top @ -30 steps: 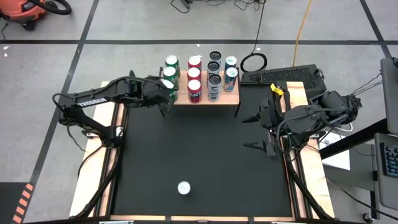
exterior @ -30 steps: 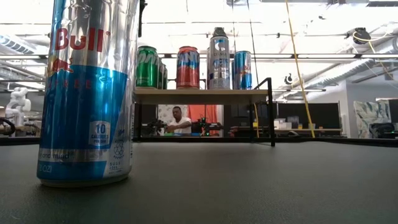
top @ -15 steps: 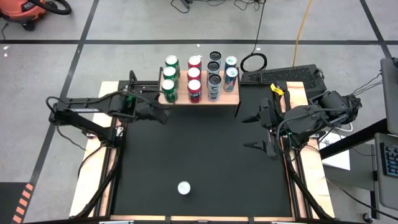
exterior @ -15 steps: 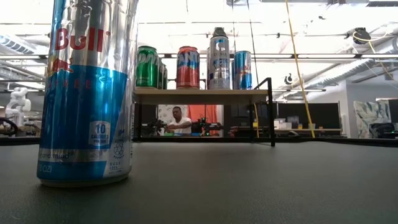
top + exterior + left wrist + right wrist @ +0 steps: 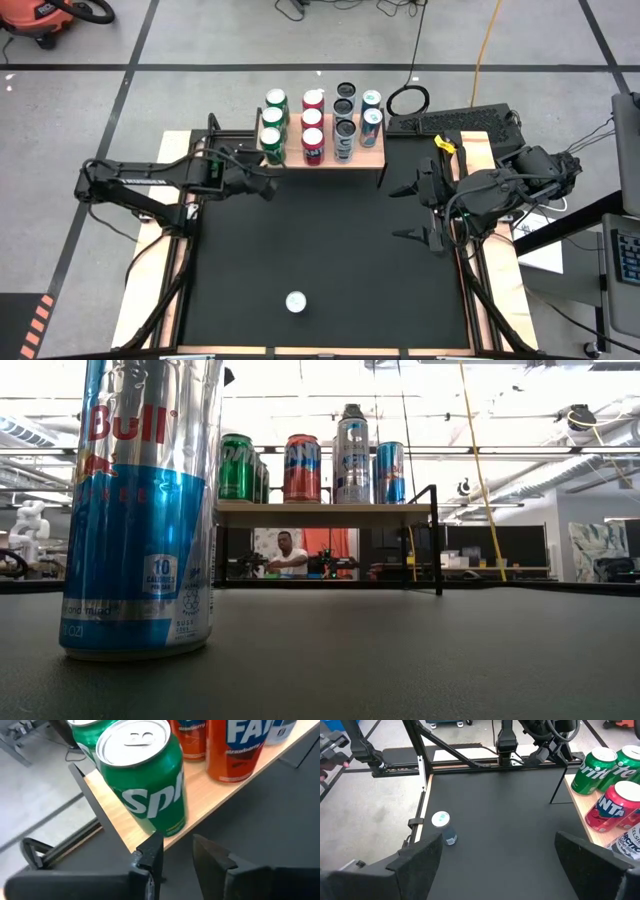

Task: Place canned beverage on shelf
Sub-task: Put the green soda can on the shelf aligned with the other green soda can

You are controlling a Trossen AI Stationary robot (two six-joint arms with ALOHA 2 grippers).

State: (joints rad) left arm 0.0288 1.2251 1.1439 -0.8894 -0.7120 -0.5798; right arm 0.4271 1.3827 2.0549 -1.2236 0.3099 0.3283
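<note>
The canned beverage, a blue and silver can (image 5: 295, 301) (image 5: 140, 510) (image 5: 442, 826), stands upright on the black table near its near edge. At the far edge stands the shelf (image 5: 293, 156) (image 5: 320, 514) (image 5: 125, 827), a light-wood board on black legs that carries several upright green, red, silver and blue cans. My left gripper (image 5: 270, 187) (image 5: 175, 847) hovers just in front of the shelf's left front corner, below the nearest green can (image 5: 145, 785); its fingers stand a little apart with nothing between them. At the table's right side, my right gripper (image 5: 410, 212) (image 5: 505, 865) hangs wide open and holds nothing.
A keyboard (image 5: 455, 122) and cables lie on the floor beyond the far right corner. The black table top (image 5: 330, 250) between the shelf and the lone can is bare. Beyond the table, a person (image 5: 290, 555) shows under the shelf in the low view.
My left gripper has drawn back from the nearest green can at the shelf's left front corner, toward the near edge and downward, rolling somewhat. The green can stays upright on the shelf.
</note>
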